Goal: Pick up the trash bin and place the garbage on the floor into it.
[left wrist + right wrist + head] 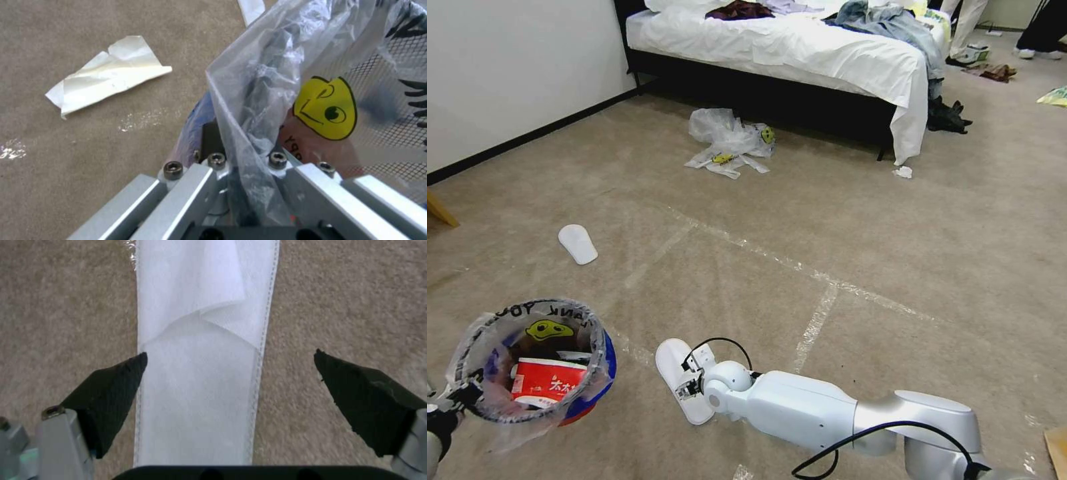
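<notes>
The trash bin (540, 363), red and blue with a clear printed bag liner (327, 108), hangs low at my left, with the left gripper (454, 397) shut on its rim and liner (242, 163). A red wrapper lies inside. My right gripper (687, 380) is down at the floor (827, 220), open, its black fingertips (120, 380) straddling a white slipper (200, 356) that lies flat on the carpet (668, 357). More garbage lies about: a second slipper (578, 243), clear plastic bags (730, 140), a crumpled paper (903, 172) and a creased white sheet (106, 75).
A bed (800, 47) with white sheets stands at the back, dark clothes (947, 117) on the floor by its corner. A white wall (507, 67) runs along the left. Open carpet with tape lines (817, 320) lies between. A brown item (1057, 447) sits at the right edge.
</notes>
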Controlling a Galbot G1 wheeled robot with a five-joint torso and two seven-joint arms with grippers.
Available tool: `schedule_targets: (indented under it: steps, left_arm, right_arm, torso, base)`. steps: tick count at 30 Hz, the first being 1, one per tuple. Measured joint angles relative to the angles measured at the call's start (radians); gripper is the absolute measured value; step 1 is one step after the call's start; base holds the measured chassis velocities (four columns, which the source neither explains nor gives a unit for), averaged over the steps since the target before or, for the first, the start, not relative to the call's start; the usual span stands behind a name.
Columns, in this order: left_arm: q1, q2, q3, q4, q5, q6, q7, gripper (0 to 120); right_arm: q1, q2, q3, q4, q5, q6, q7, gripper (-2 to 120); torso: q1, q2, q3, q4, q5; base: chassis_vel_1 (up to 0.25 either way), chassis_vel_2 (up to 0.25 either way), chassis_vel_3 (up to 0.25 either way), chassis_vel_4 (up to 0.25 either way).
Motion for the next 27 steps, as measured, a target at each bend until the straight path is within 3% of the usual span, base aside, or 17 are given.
schedule_targets:
  steps: [14,27]
  left_arm:
    - [0.002,-0.003,-0.002,-0.004,-0.001,-0.001,0.002,1]
    - [0.001,-0.003,0.002,-0.007,0.001,-0.001,0.002,1]
  right_arm:
    - [-0.01,0.072,-0.027,-0.096,-0.06,0.108,-0.055,92]
    - [-0.014,0.068,-0.027,-0.101,-0.074,0.118,-0.065,90]
  torso:
    - [0.0,0.0,0.0,0.0,0.0]
    - [0.0,0.0,0.0,0.0,0.0001]
  base:
    - [0.0,0.0,0.0,0.0]
    - [0.0,0.0,0.0,0.0]
